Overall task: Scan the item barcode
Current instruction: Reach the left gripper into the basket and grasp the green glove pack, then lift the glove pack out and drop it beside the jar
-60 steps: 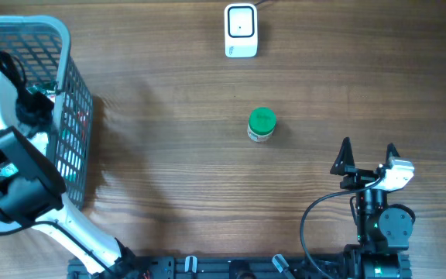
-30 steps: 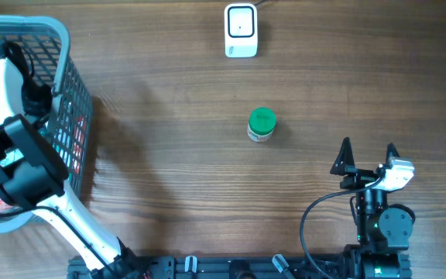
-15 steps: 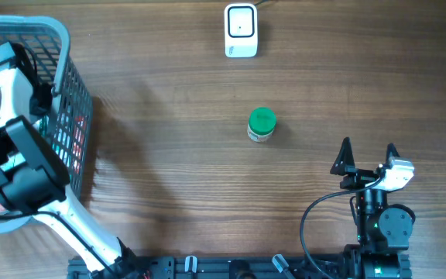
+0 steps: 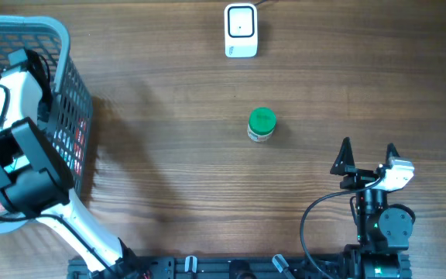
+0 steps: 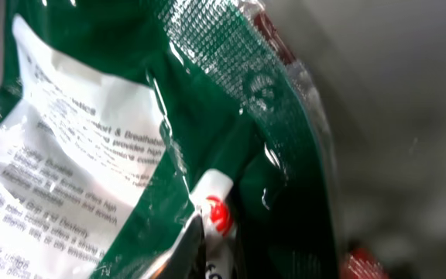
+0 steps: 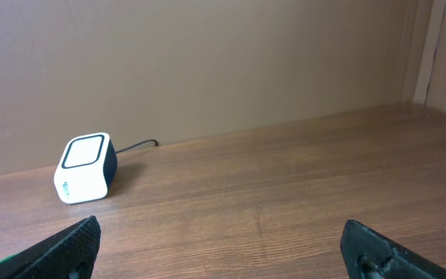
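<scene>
The left gripper (image 4: pixel 29 66) is clenched shut down inside the basket (image 4: pixel 72 85), and from overhead the arm hides its tips. Its wrist camera is filled by a green packet (image 5: pixel 231 147) with a white printed label, so close that I cannot tell whether the packet is pinched or only touched. A red scrap at lower right is too blurred to name. The right gripper (image 4: pixel 368 151) hangs wide open, holding nothing, over the tabletop (image 4: pixel 169 155). A green-lidded jar (image 4: pixel 262 124) stands mid-tabletop, well apart from the white scanner (image 4: pixel 241 31).
</scene>
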`<action>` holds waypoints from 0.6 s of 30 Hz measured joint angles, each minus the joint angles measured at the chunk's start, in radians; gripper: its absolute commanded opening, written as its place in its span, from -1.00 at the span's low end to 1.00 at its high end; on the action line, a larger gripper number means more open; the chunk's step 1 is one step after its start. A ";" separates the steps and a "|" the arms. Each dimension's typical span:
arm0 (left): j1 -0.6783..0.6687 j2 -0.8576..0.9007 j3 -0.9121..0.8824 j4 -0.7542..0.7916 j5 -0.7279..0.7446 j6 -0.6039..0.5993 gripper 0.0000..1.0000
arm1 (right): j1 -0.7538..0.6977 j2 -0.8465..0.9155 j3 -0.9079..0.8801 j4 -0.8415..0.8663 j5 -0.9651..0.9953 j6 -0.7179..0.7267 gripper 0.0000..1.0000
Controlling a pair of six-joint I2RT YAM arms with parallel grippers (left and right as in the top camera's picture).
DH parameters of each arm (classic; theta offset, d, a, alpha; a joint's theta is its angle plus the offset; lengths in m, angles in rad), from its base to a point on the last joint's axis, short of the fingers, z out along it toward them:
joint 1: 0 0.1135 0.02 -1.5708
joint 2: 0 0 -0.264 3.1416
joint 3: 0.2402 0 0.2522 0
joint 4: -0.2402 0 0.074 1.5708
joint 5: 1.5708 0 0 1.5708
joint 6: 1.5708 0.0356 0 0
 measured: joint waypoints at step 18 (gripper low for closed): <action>-0.008 -0.187 0.780 -0.467 0.077 -0.050 -0.92 | 0.000 0.000 0.000 0.000 0.000 0.000 0.99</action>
